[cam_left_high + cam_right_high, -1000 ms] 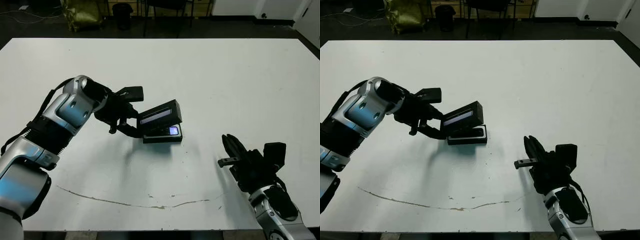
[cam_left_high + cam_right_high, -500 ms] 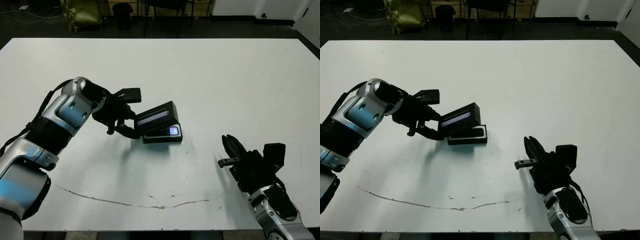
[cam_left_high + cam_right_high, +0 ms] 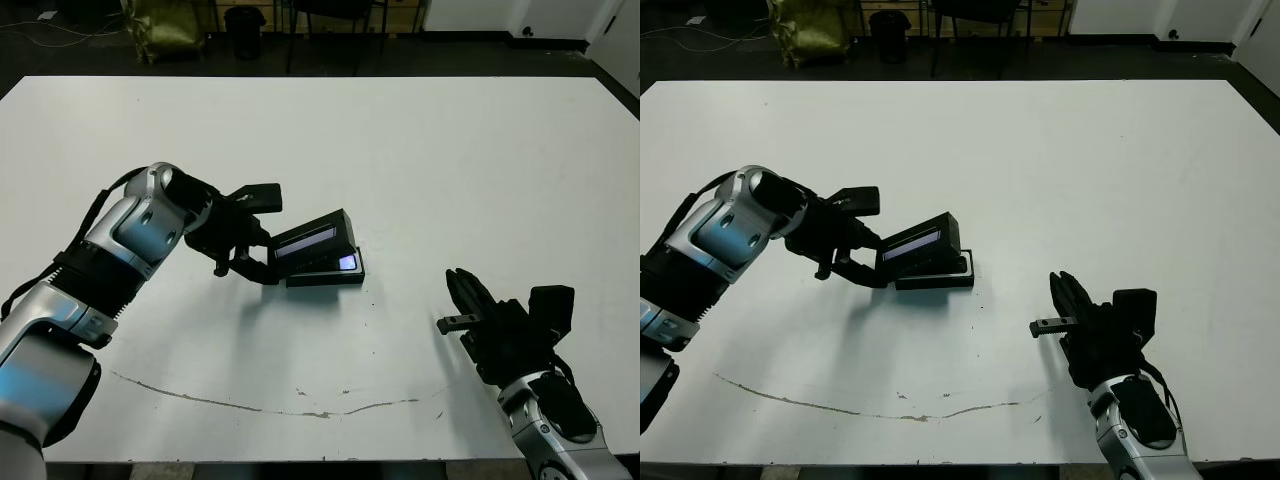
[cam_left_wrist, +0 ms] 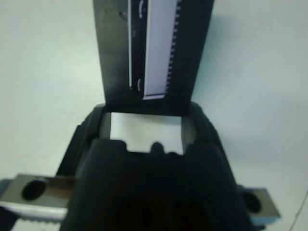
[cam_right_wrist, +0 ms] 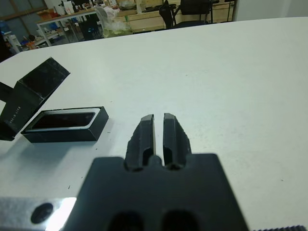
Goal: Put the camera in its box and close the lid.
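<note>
Left gripper [image 3: 268, 262] pinches the lid [image 3: 315, 240], tilted over the box [image 3: 325, 272] at table centre; the camera [image 3: 340, 263] lies inside. Right gripper [image 3: 462, 296], at four o'clock from the box, has its fingers pressed together, empty.

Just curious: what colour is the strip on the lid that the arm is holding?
Pale bluish-grey on the black lid, clearest in the left eye view.

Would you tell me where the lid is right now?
The lid is held tilted in the left gripper, over the left end of the box, left of table centre.
</note>
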{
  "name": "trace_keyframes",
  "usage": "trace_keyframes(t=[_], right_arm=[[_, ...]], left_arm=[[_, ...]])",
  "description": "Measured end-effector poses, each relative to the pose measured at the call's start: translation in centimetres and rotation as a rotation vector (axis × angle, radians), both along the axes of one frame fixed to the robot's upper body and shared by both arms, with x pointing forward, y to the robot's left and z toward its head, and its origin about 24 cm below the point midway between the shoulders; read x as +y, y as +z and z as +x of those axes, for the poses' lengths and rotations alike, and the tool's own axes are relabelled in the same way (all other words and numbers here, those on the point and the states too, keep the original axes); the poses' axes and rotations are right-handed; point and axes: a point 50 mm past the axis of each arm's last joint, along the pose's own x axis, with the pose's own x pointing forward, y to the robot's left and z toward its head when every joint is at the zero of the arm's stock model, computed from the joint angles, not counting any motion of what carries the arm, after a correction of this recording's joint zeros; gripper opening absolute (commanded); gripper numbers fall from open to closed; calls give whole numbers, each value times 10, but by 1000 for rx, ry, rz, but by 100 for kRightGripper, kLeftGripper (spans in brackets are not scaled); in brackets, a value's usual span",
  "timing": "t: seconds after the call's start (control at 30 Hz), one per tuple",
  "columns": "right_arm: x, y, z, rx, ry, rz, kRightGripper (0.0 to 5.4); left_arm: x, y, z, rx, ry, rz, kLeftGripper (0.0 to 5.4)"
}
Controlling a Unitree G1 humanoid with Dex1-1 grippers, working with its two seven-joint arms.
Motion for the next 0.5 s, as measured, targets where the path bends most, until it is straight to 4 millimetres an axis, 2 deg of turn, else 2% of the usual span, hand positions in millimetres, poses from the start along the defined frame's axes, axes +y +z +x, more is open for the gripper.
trace_keyframes(t=[0.5], right_arm=[[0,-1,0,9,-7,-4,0]], left_arm=[[-2,-2,-1,-4,-3,10,224]])
